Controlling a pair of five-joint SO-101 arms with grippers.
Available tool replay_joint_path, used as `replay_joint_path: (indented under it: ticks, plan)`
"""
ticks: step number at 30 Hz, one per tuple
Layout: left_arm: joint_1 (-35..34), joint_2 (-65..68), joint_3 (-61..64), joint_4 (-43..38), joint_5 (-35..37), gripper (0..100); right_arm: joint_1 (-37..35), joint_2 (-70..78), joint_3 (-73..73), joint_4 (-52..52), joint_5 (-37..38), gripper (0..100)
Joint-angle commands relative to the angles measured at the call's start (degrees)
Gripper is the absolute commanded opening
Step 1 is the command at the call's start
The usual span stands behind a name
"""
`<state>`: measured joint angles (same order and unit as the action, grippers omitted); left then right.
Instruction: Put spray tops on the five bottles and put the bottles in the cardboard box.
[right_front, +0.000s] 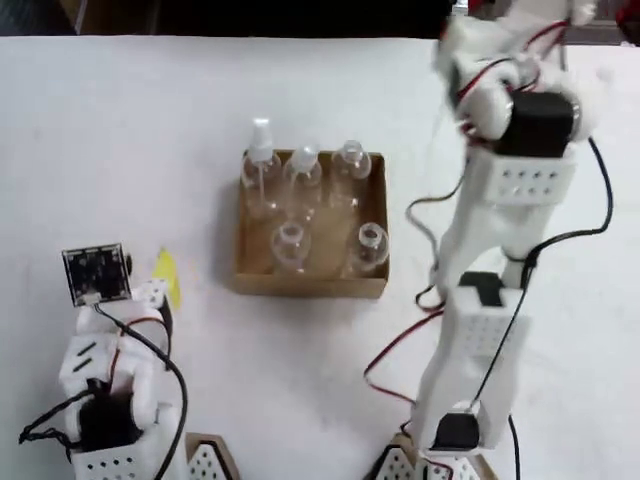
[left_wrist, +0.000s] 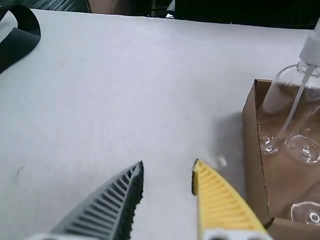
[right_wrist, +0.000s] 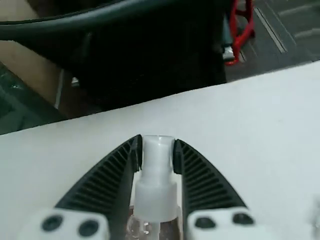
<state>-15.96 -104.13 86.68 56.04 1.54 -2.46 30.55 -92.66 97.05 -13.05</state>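
The cardboard box (right_front: 310, 283) stands mid-table with five clear bottles upright in it. The back-left bottle (right_front: 262, 168) wears a tall white spray top; the two front bottles (right_front: 290, 245) have open necks. My left gripper (left_wrist: 167, 172) hovers low over bare table beside the box wall (left_wrist: 252, 140), open, its grey and yellow fingers (right_front: 167, 272) holding nothing. A bottle with its spray tube (left_wrist: 295, 95) rises just inside that wall. My right gripper (right_wrist: 156, 142) is shut on a white spray top (right_wrist: 157, 172) near the table's far edge, at the end of the outstretched right arm (right_front: 520, 170).
Red and black wires (right_front: 400, 350) trail beside the right arm's base. A black curved strap (left_wrist: 20, 35) lies at the far corner. Beyond the table's far edge (right_wrist: 200, 95) is dark floor with a red frame (right_wrist: 242, 20). White table spreads left of the box.
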Motion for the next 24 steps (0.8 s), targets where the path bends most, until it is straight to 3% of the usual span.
replay_joint_path:
  ticks: [1,6,14,19,24]
  plan:
    - [-0.57,-0.40,-0.44,0.35,0.18,15,-3.38,-9.71,-2.73,1.98,1.93,1.6]
    - [-0.48,-0.40,-0.26,0.35,-1.76,15,-6.46,-18.33,4.84,2.33,2.02,1.6]
    - [-0.48,-0.40,-0.26,0.35,-1.67,15,-11.38,-40.48,44.75,-1.80,1.93,1.6]
    - [-0.48,-0.40,-0.26,0.35,-1.67,15,-11.47,-49.71,62.42,-20.18,1.93,1.6]
    - [-0.66,-0.40,-0.26,0.35,-1.67,15,-12.09,-56.48,81.58,-45.14,1.93,1.6]
